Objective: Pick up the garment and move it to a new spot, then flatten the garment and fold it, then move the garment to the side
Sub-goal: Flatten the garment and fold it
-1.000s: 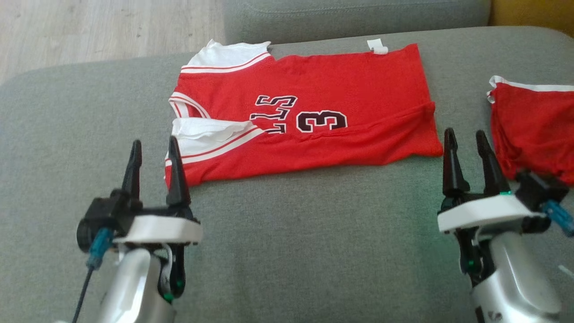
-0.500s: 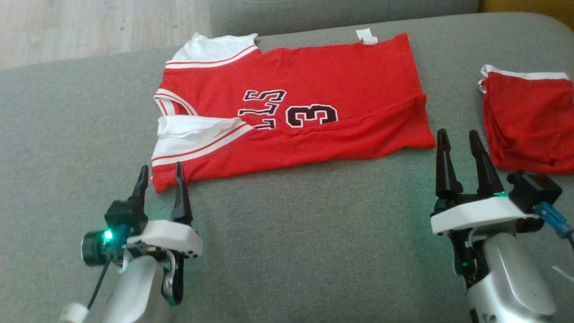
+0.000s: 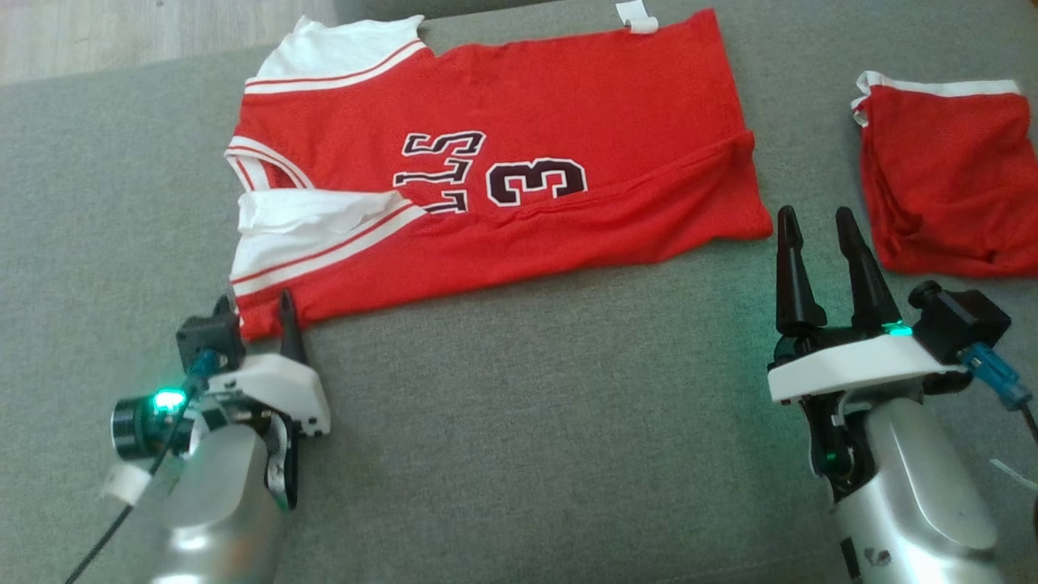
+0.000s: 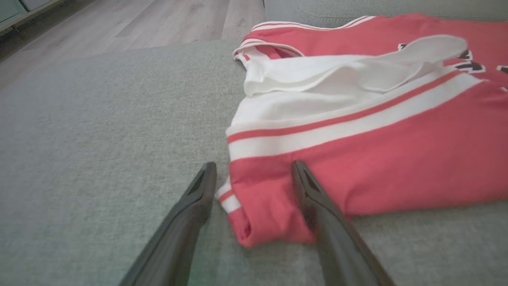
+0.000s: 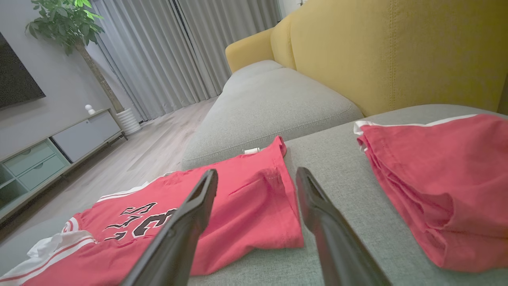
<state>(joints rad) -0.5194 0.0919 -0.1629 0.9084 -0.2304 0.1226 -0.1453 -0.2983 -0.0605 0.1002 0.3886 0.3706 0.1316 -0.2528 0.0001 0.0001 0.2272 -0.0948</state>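
The garment [image 3: 568, 97] is a red jersey with white trim and a black "3", spread flat on the grey sofa cushion [image 3: 527, 422]. My left gripper [image 3: 254, 302] is open and low at the jersey's near left corner. In the left wrist view its gripper [image 4: 254, 165] has the folded red corner [image 4: 262, 214] between its two fingers, which are not closed on it. My right gripper [image 3: 814, 212] stands open just off the jersey's near right corner, holding nothing. In the right wrist view the gripper [image 5: 257, 171] points over the jersey's hem [image 5: 254, 214].
A second red piece with a white waistband [image 3: 949, 178] lies to the right of my right gripper, also seen as a red pile [image 5: 436, 178]. A yellow sofa back [image 5: 397, 51] rises behind. Wooden floor [image 4: 139, 24] lies past the cushion's left edge.
The head camera has shifted. My left gripper has dropped and tilted down to the jersey's near left corner, so its fingers now straddle it. The right gripper holds its place by the jersey.
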